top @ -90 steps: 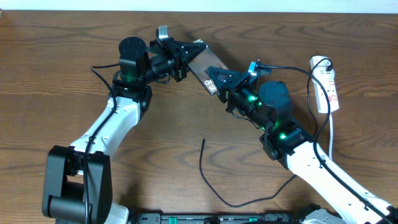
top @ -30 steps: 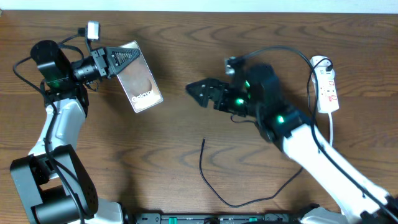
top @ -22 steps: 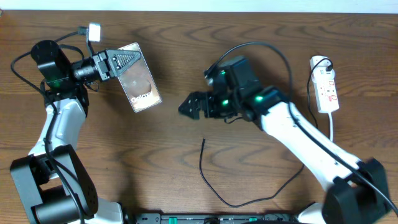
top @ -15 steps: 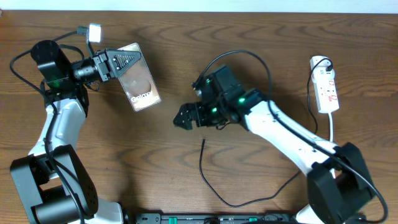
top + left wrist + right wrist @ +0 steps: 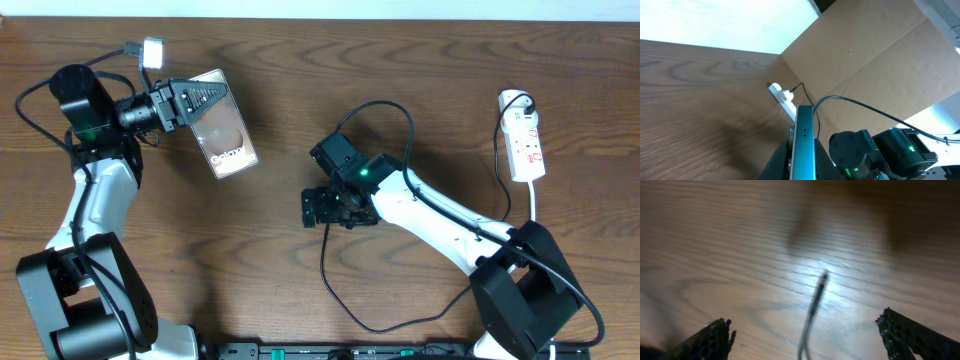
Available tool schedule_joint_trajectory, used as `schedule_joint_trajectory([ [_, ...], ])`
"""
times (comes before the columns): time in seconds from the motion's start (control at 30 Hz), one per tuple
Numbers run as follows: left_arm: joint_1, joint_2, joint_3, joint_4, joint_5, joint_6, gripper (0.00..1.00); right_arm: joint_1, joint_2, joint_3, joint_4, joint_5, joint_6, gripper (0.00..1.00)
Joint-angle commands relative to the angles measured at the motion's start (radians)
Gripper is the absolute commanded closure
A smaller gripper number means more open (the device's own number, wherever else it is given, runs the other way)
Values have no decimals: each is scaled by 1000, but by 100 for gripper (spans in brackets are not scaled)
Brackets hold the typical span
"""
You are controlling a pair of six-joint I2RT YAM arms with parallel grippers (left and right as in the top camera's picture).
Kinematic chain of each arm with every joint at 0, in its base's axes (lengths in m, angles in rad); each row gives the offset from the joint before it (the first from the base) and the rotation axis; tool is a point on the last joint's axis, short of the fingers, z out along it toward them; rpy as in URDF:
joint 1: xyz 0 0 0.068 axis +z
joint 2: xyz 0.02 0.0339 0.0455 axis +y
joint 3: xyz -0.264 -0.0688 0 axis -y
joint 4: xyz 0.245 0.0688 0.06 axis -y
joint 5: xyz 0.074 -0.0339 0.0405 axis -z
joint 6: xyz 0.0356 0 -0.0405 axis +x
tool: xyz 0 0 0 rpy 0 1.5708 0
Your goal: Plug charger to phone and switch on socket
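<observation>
Under right gripper (image 5: 804,321) | charger (image 5: 815,299) tip points away from robot | jaws apart | left gripper (image 5: 208,96) clamped on phone (image 5: 228,138)

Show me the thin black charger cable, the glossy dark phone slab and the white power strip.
thin black charger cable (image 5: 813,305), right wrist view, just behind its plug tip.
glossy dark phone slab (image 5: 225,135), overhead view, middle of its face.
white power strip (image 5: 526,138), overhead view, middle of its body.
</observation>
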Motion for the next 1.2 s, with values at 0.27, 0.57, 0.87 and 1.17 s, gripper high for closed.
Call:
schedule_joint_trajectory([
  [0.27,0,-16,13,5,26,13,93,82,21,12,-60,95,119,12],
  [0.57,0,-16,13,2,26,13,92,150,23,10,-95,190,206,10],
  [0.87,0,-16,3,2,26,13,93,152,24,-48,-42,249,257,11],
  [1.17,0,-14,1,2,26,13,93,152,24,-95,29,259,258,14],
])
